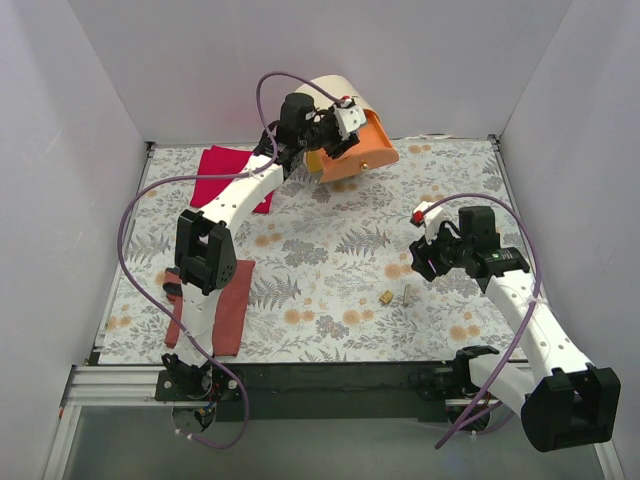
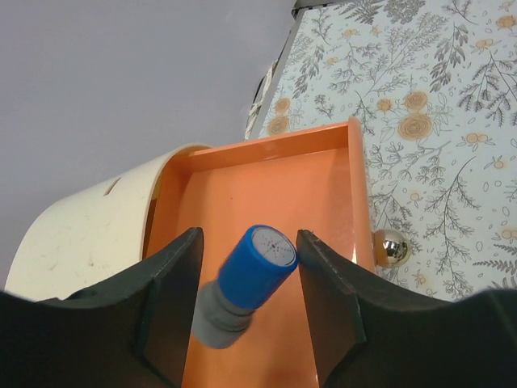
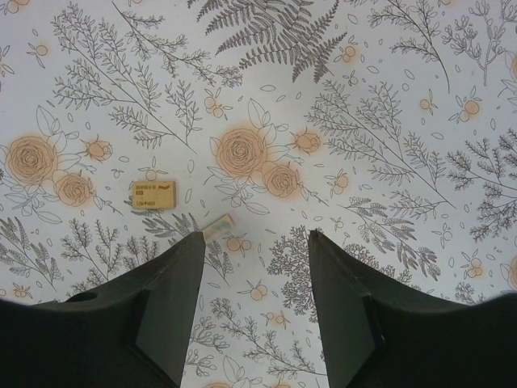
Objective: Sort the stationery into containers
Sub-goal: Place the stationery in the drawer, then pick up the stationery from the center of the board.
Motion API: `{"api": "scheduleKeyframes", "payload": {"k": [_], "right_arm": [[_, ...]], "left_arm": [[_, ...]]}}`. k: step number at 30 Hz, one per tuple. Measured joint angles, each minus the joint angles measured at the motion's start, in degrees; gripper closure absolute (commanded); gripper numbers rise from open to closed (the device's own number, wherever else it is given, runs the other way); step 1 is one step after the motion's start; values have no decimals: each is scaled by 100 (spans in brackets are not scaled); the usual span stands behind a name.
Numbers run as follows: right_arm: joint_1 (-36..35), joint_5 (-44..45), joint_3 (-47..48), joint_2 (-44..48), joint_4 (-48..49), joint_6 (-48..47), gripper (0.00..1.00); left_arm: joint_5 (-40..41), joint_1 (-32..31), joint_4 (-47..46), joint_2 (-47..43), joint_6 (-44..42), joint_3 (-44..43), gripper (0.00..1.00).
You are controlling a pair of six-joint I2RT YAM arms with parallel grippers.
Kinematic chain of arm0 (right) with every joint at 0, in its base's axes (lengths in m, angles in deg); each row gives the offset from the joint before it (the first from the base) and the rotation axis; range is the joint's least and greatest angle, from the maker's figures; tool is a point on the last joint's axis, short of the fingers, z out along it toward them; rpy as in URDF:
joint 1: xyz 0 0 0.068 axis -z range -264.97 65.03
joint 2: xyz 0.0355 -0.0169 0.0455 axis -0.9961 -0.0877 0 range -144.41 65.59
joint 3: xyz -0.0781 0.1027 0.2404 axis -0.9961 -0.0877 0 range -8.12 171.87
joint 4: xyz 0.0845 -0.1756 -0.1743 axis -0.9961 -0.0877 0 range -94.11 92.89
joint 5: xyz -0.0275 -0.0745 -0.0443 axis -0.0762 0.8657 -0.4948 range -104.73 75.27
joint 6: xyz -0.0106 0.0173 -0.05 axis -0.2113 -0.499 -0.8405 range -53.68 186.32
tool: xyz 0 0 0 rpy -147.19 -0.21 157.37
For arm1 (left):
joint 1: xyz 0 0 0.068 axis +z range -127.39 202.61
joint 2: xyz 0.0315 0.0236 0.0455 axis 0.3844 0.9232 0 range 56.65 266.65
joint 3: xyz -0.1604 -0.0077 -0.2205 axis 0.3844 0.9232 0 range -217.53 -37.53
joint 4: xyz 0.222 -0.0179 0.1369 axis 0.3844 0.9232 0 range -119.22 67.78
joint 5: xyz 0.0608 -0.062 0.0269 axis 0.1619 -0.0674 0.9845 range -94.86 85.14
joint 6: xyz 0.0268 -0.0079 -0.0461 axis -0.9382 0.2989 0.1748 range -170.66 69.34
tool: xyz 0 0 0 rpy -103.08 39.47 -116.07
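My left gripper (image 1: pixel 338 130) hangs over the pulled-out orange drawer (image 1: pixel 365 152) of the cream drum cabinet (image 1: pixel 336 92). In the left wrist view its jaws (image 2: pixel 249 242) stand apart, and a blurred blue-and-grey cylinder with a white round end (image 2: pixel 257 269) sits loose between them, touching only the right finger, above the drawer floor (image 2: pixel 266 182). My right gripper (image 1: pixel 422 256) is open and empty above two tan blocks (image 1: pixel 385 297). In the right wrist view the flat block (image 3: pixel 153 194) and the smaller one (image 3: pixel 217 227) lie just ahead of the left finger. Pens and the highlighter are out of view.
A red cloth (image 1: pixel 230 172) lies at the back left and a rust-brown cloth (image 1: pixel 228 305) at the front left under the left arm. The drawer's shiny knob (image 2: pixel 392 246) faces the table. White walls close in three sides.
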Motion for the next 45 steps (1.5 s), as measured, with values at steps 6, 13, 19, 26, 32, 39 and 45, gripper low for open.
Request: {"api": "scheduleKeyframes", "payload": {"k": [6,13,19,26,32,39,45], "right_arm": [[33,-28,-24,-17,17,22,38],[37,-46,-22,-177,37,50,37],[42,-116,31,-293,42,76,38],[42,-153,247,-575,66,105,39],[55,-166,291,-579,98,111,35],[74,-568,444,-748,-173,-420,35],[72,-756,275,-811,-592,-1370,32]], "left_arm": [[101,2,-31,0,136,-13,43],[136,-2,-201,-7,337,-13,37],[361,0,-625,-264,555,31,99],[496,26,-778,-960,387,590,100],[466,116,-474,-1054,326,811,81],[1088,208,-400,-1523,732,2151,42],[2535,444,-767,-2892,1917,3735,30]]}}
